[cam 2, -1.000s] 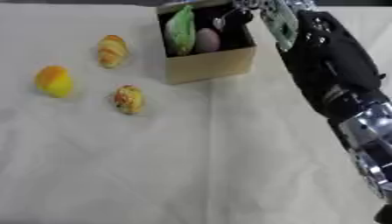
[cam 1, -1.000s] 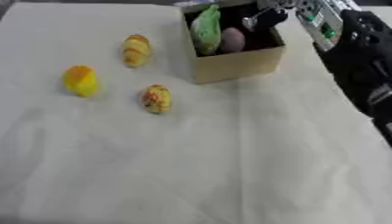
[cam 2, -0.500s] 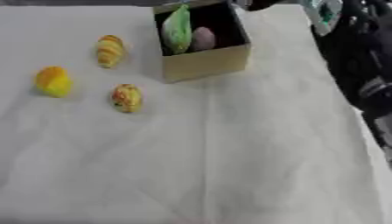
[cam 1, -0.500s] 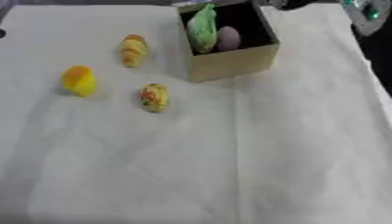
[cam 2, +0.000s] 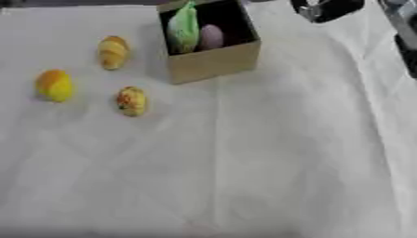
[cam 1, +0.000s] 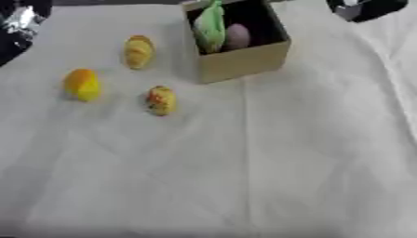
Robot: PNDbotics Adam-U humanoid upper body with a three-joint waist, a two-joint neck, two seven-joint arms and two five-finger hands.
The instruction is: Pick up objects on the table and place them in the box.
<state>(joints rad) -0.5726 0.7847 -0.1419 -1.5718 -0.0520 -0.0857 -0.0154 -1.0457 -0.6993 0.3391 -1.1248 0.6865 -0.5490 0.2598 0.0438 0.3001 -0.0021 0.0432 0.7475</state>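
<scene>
Right eye view is showing the right hand (cam 2: 326, 8) pulling back from the box (cam 2: 213, 60) to the far right edge; its fingers cannot be made out. A green item (cam 2: 184, 29) and a pinkish one (cam 2: 211, 37) are sitting inside. Three yellow-orange pieces are waiting on the table (cam 2: 269, 158) left of it: a ridged one (cam 2: 113, 51), a round one (cam 2: 55, 85) and a speckled one (cam 2: 131, 100).

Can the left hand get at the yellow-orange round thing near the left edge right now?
Probably yes. The yellow-orange round thing lies alone on the cloth, apart from the other loose items, and the box stands well to its right. A dark and silver part shows at the upper left; I can't confirm it's the hand.
</scene>
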